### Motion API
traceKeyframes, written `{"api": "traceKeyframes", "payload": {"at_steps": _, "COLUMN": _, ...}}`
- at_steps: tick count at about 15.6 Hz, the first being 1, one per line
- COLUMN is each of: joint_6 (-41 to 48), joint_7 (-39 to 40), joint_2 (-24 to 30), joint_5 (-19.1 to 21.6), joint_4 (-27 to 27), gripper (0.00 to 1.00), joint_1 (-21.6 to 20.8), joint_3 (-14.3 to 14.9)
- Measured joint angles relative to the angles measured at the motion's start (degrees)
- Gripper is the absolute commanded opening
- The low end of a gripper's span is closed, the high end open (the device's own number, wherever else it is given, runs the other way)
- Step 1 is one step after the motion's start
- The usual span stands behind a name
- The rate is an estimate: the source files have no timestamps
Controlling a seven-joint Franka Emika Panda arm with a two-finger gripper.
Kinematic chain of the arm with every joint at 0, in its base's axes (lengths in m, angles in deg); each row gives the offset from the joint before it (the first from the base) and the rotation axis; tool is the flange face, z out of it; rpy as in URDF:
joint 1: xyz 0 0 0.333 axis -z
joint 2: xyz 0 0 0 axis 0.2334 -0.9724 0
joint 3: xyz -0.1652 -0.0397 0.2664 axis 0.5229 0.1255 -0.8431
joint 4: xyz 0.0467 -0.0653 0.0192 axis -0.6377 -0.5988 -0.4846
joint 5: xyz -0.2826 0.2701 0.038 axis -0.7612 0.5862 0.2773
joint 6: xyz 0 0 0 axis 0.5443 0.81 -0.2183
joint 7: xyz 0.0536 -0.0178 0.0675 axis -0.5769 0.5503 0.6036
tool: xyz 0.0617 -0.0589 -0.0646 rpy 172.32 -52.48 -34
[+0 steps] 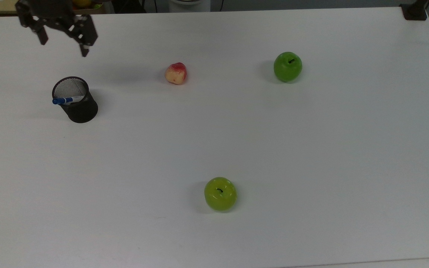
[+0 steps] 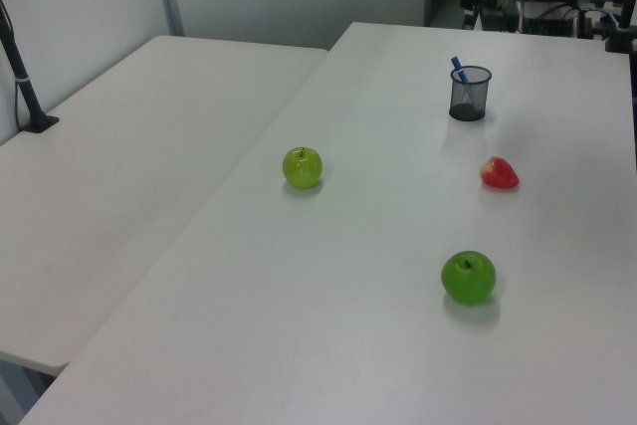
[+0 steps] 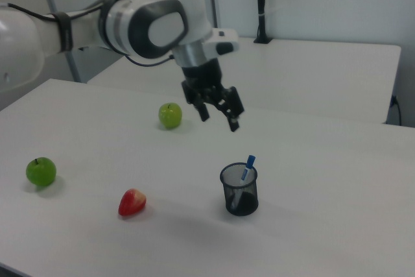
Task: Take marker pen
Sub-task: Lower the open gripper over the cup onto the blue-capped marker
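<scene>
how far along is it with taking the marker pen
Early stage. Done: the gripper is near the black mesh cup, above and to one side of it in the right view, jaws open and empty. In hand: nothing; the marker pen stands in the cup with its blue cap poking over the rim. Left: line up over the cap, descend, close on it, and lift it out.

Black wire-mesh pen cup (image 1: pixel 76 100), glossy plastic-looking green apples (image 1: pixel 288 66) (image 1: pixel 220 194), smooth matt white table (image 1: pixel 311 156).
</scene>
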Motion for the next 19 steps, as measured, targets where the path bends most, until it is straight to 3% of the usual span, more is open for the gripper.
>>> {"api": "traceKeyframes", "payload": {"at_steps": 6, "joint_6": -7.3, "joint_7": 0.5, "joint_2": -3.2, "joint_5": 0.0, "joint_4": 0.2, "gripper": 1.00, "joint_1": 4.6, "joint_3": 0.1}}
{"api": "traceKeyframes", "payload": {"at_steps": 19, "joint_6": -16.5, "joint_7": 0.6, "joint_2": -12.1, "joint_5": 0.0, "joint_4": -0.2, "gripper": 1.00, "joint_1": 4.9, "joint_3": -0.2}}
